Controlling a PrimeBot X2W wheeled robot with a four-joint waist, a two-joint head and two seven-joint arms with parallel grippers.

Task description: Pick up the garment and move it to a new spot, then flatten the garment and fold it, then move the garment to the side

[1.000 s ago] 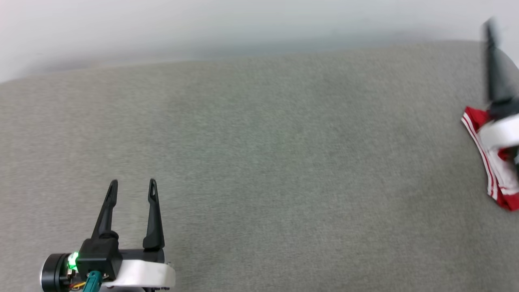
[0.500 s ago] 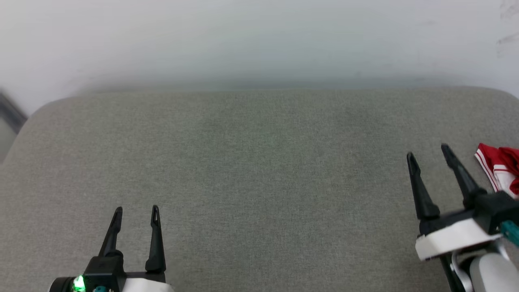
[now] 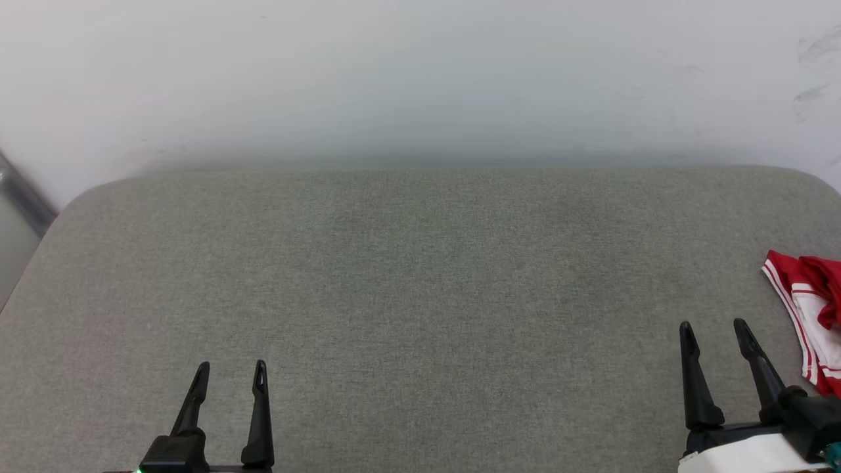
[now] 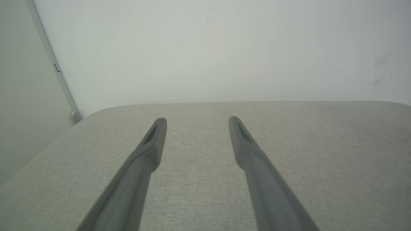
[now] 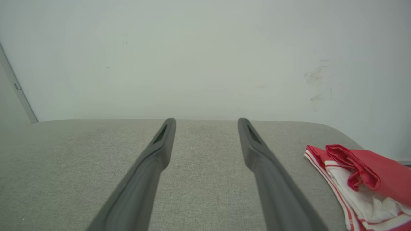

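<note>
Garment (image 3: pixel 811 315) bunched at grey surface (image 3: pixel 420 295) right edge; white wall (image 3: pixel 420 79) behind.

The tabletop (image 3: pixel 420 295) is covered in grey-green woven cloth: matt, with a fine, slightly rough weave. The shirt (image 3: pixel 813 320) is soft, thin cloth, crumpled; its red parts show a faint sheen, its white parts look matt. The fingers (image 5: pixel 257 157) of the left hand (image 3: pixel 232 365) and right hand (image 3: pixel 712 324) are dark, smooth and matt, apparently plastic. The wall (image 3: pixel 420 79) is smooth, matt and pale, with a few dark scuffs.
</note>
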